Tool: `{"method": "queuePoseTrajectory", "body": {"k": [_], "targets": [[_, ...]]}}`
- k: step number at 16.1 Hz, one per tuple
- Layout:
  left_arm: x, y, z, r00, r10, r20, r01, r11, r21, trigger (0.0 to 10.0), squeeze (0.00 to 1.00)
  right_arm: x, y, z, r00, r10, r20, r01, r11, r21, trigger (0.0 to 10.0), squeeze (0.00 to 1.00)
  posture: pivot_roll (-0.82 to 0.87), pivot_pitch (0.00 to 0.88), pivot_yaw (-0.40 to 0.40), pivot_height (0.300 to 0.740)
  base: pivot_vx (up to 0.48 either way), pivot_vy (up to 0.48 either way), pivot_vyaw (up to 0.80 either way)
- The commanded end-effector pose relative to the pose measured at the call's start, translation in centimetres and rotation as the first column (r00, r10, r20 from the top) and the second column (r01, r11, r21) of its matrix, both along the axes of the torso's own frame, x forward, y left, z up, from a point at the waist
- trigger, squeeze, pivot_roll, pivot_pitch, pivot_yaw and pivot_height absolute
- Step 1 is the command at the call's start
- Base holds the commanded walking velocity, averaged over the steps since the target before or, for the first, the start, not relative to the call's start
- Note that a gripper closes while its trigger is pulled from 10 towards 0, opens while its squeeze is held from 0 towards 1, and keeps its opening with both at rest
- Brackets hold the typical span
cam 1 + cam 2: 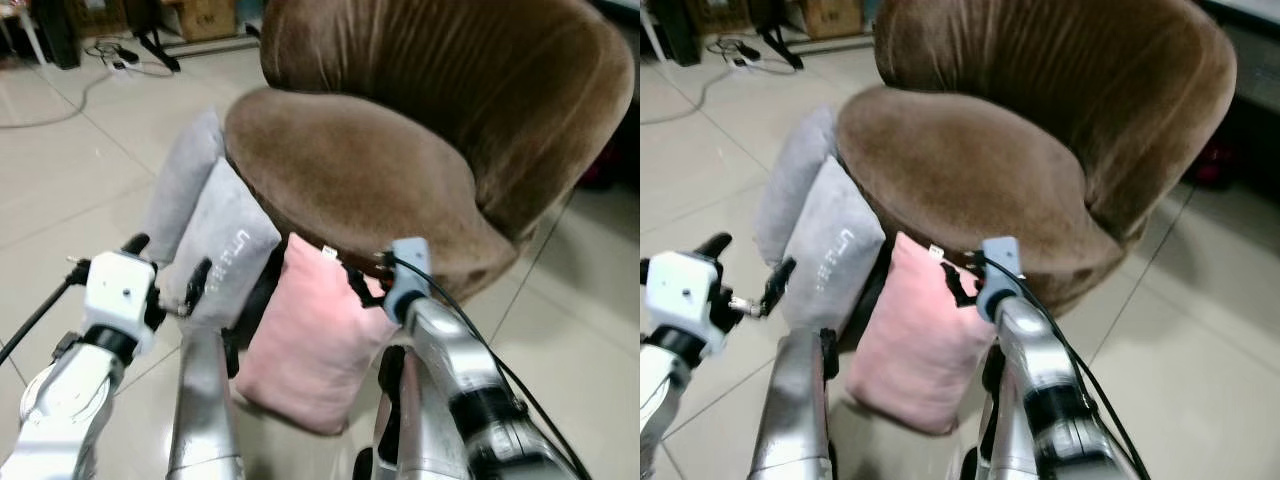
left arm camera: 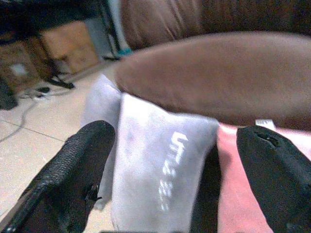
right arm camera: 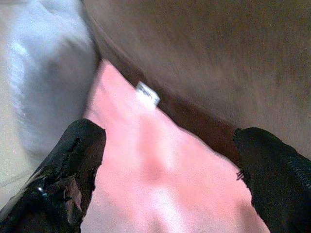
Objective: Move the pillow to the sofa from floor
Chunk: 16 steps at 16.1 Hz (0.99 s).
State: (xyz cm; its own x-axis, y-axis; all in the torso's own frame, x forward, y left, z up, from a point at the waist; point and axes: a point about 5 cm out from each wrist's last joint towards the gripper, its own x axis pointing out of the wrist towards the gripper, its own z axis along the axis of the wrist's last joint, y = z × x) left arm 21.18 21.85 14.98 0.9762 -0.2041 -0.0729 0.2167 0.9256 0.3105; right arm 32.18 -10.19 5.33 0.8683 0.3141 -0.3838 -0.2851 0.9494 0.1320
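A pink pillow (image 1: pixel 310 340) stands on the floor, leaning against the front of the brown velvet sofa chair (image 1: pixel 350 170). To its left lean a grey pillow with white lettering (image 1: pixel 225 245) and a second grey pillow (image 1: pixel 185 180). My right gripper (image 1: pixel 362 285) is open at the pink pillow's top edge, near its white tag; in the right wrist view the pink pillow (image 3: pixel 160 179) lies between the spread fingers (image 3: pixel 73 165). My left gripper (image 1: pixel 167 265) is open just in front of the lettered grey pillow (image 2: pixel 160 170), not touching it.
Pale tiled floor (image 1: pixel 70 180) stretches to the left and to the right of the chair. At the back left are a power strip with cables (image 1: pixel 115 55) and a cardboard box (image 1: pixel 205 15). The chair's high curved back (image 1: pixel 480 80) rises behind the seat.
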Motion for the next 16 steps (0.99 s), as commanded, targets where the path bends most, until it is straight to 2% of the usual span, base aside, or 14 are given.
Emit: {"method": "queuePoseTrajectory", "body": {"k": [1, 3, 5, 9, 11, 14, 16], "targets": [[-0.5, -0.5, 0.1, 0.999, -0.044, -0.022, 0.045, 0.999, 0.008, 10.0, 0.00, 0.3, -1.4, -0.6, 0.997, -0.073, -0.034, 0.072, 0.997, -0.025, 10.0, 1.00, 0.16, 0.150, -0.106, 0.432, 0.000, 0.000, 0.00], [-0.7, -1.1, 0.2, 0.996, -0.079, -0.033, 0.079, 0.997, 0.008, 10.0, 0.00, 0.9, -1.9, -0.3, 0.991, -0.124, -0.045, 0.125, 0.992, 0.032, 10.0, 1.00, 0.15, 0.171, -0.083, 0.432, 0.000, 0.000, 0.00], [-0.9, -1.8, 0.5, 0.993, -0.113, -0.037, 0.113, 0.994, -0.003, 10.0, 0.00, 1.0, -2.5, -0.5, 0.987, -0.154, -0.039, 0.156, 0.987, 0.045, 10.0, 1.00, 0.15, 0.189, -0.044, 0.432, 0.000, 0.000, 0.00], [-0.4, -2.7, 1.5, 0.977, -0.213, -0.021, 0.213, 0.977, -0.012, 10.0, 0.00, -0.2, -4.5, -1.1, 0.966, -0.259, -0.007, 0.257, 0.955, 0.149, 10.0, 1.00, 0.13, 0.222, 0.049, 0.432, 0.000, 0.000, 0.00], [-0.4, -3.0, 1.7, 0.964, -0.263, -0.029, 0.262, 0.965, -0.029, 10.0, 0.00, -0.5, -5.4, -0.7, 0.953, -0.299, 0.048, 0.284, 0.936, 0.210, 10.0, 1.00, 0.12, 0.231, 0.071, 0.432, 0.000, 0.000, 0.00], [-0.9, -3.2, 1.5, 0.956, -0.289, -0.060, 0.287, 0.957, -0.040, 10.0, 0.00, 0.1, -6.5, -1.0, 0.931, -0.365, 0.012, 0.358, 0.918, 0.169, 10.0, 1.00, 0.13, 0.239, 0.050, 0.432, 0.000, 0.000, 0.00], [-1.0, -3.2, 1.6, 0.958, -0.281, -0.061, 0.278, 0.959, -0.054, 10.0, 0.00, 0.2, -7.5, -1.4, 0.901, -0.433, -0.031, 0.433, 0.889, 0.148, 10.0, 1.00, 0.13, 0.243, 0.039, 0.432, 0.000, 0.000, 0.00]]}}
